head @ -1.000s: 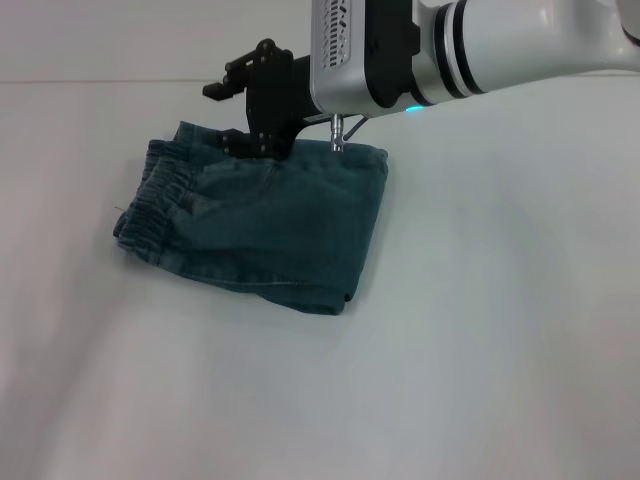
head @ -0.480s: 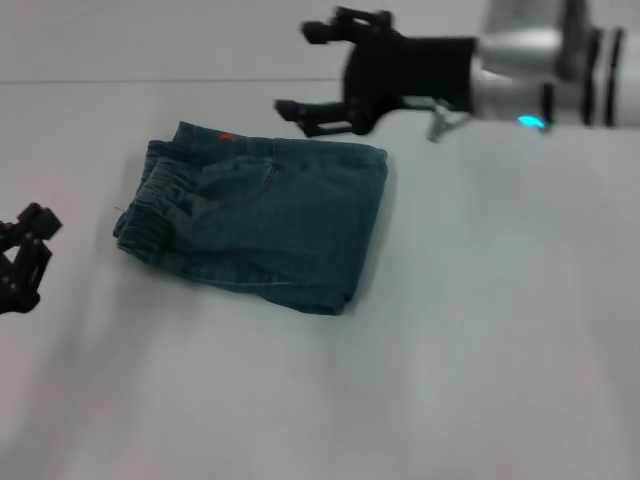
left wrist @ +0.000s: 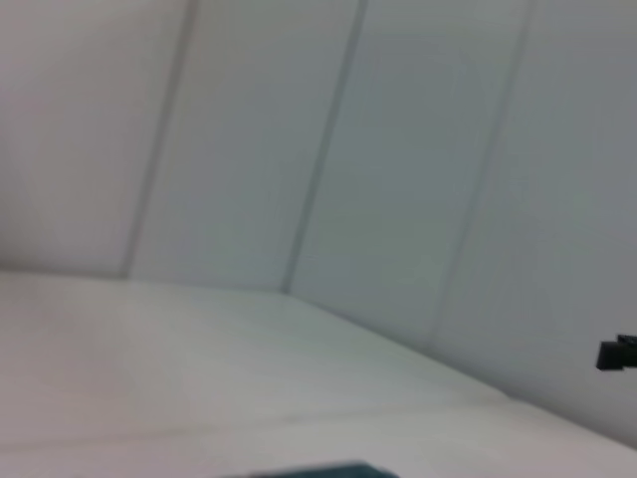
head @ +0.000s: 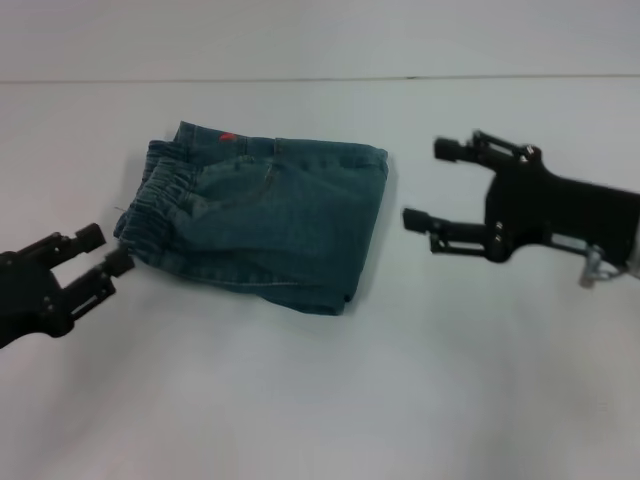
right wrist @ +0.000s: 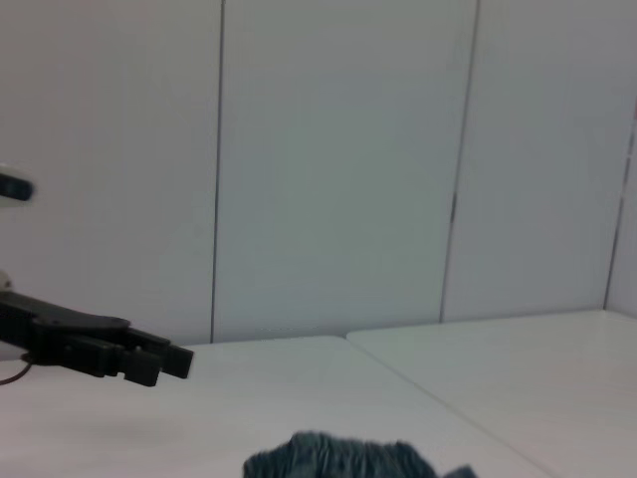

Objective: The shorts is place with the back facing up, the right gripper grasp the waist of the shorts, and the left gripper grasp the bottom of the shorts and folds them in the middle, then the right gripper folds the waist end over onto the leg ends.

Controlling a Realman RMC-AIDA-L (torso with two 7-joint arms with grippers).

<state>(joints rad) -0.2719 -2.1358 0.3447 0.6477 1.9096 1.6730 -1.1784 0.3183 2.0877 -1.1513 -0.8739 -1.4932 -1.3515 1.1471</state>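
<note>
Head view, shorts [head: 262,225]: folded into a compact rectangle, lying flat on the white table [head: 420,400], left of centre.
Head view, waist [head: 150,210]: ruffled elastic band forms the folded bundle's left edge; a small red tag [head: 226,136] shows at the far edge.
Head view, folded edge: smooth denim fold faces the right side.
Head view, left gripper [head: 98,250]: at the left edge of the view, fingers spread apart, nothing between them. Tips sit just beside the waist end of the shorts; whether the nearer tip touches the cloth cannot be told.
Head view, right gripper [head: 432,184]: right of the shorts, well clear of the fold, fingers wide apart and pointing toward the shorts, holding nothing.

Left wrist view, shorts [left wrist: 328,470]: only a thin dark sliver shows at the picture's edge.
Left wrist view, surroundings: white table and panelled wall [left wrist: 398,149]; a small dark piece at the far side, too little to identify.

Right wrist view, shorts [right wrist: 343,460]: ruffled denim heap low in the picture, resting on the table.
Right wrist view, left gripper [right wrist: 159,363]: seen across the table, well apart from the denim heap; finger spacing not readable here.
</note>
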